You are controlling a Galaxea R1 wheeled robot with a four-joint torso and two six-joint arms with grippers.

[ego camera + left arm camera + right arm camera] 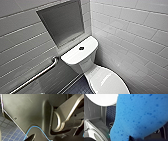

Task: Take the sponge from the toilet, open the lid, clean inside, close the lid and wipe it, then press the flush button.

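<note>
Bathroom corner, white-tiled walls, dark mosaic floor (77, 88); steel grab bar (37, 75) at left. White glossy ceramic toilet (80, 56), black flush button (81, 48) on tank. White oval plastic lid (107, 82) down, long axis running from tank toward near right. Bright blue porous sponge (140, 115) clamped in right gripper (130, 138), near lid edge; open room above lid, wall close on right

Toilet (80, 56): white ceramic, glossy and smooth. Its lid (107, 82): white plastic, glossy, carrying bright reflections. Flush button (81, 48) on the toilet's tank top: dark, finish not discernible. Grab bar (37, 75) beside the toilet: polished metal, smooth. Wall tiles (130, 27) behind and beside the toilet: pale, smooth, light sheen. Floor (76, 88) at the toilet's foot: small dark blue tiles, pale grout. Sponge (140, 116): bright blue foam, matt, open-pored, rough.
</note>
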